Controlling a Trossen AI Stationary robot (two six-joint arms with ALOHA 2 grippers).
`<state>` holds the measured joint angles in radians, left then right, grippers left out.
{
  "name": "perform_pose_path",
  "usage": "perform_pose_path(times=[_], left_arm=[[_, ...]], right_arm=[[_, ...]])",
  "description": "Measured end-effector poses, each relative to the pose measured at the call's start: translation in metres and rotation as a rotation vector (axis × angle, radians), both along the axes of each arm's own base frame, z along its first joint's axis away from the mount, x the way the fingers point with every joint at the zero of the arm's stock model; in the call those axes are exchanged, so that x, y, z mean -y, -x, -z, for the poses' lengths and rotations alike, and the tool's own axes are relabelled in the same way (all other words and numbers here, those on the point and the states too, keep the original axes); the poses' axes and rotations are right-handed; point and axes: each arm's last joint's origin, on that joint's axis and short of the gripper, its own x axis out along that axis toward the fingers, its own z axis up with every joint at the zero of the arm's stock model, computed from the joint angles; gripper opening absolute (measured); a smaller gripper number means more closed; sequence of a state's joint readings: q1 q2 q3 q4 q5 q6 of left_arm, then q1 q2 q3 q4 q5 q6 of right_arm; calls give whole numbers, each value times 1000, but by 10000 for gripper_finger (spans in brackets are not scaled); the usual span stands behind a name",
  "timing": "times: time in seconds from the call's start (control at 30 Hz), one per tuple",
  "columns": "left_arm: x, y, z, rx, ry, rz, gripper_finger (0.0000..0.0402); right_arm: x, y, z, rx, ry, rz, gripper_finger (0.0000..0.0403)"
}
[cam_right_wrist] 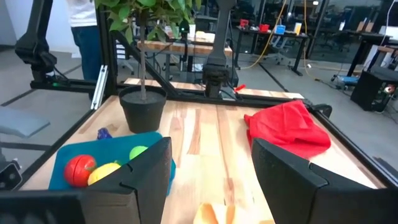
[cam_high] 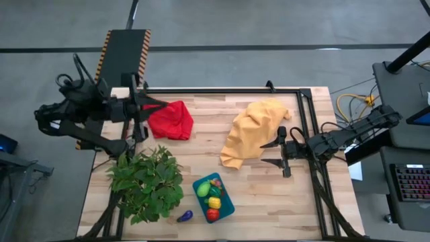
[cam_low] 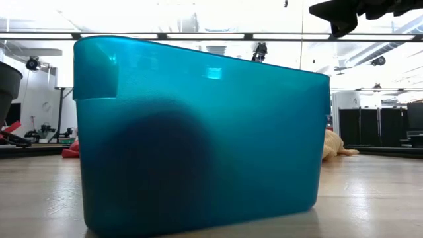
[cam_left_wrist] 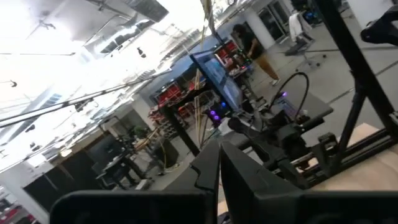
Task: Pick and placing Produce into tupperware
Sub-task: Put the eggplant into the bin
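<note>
The teal tupperware (cam_high: 227,208) stands near the table's front edge and fills the low view (cam_low: 198,132). Green (cam_high: 203,190), yellow (cam_high: 214,202) and red (cam_high: 212,214) produce lie inside it. A purple piece (cam_high: 185,216) lies on the table just left of it. My left gripper (cam_high: 161,105) is shut and empty. It is held high at the far left, above the red cloth's edge, pointing level toward the right (cam_left_wrist: 219,165). My right gripper (cam_high: 272,152) stands open at the yellow cloth's right side with nothing between its fingers (cam_right_wrist: 211,177).
A leafy potted plant (cam_high: 144,181) stands at the near left, beside the tupperware. A red cloth (cam_high: 171,121) lies at the far left and a yellow-orange cloth (cam_high: 252,131) right of centre. Bare wood shows between the cloths. A person stands in the room beyond the table.
</note>
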<state>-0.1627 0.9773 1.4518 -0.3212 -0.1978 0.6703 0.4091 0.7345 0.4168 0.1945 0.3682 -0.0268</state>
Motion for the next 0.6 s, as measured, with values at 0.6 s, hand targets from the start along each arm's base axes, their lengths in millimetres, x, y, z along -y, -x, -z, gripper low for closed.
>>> perform_pose_path(times=[0.6], left_arm=[[-70,-50,18,-154,-10,-311,0]], right_arm=[[0,0,0,0,-19,2,215]])
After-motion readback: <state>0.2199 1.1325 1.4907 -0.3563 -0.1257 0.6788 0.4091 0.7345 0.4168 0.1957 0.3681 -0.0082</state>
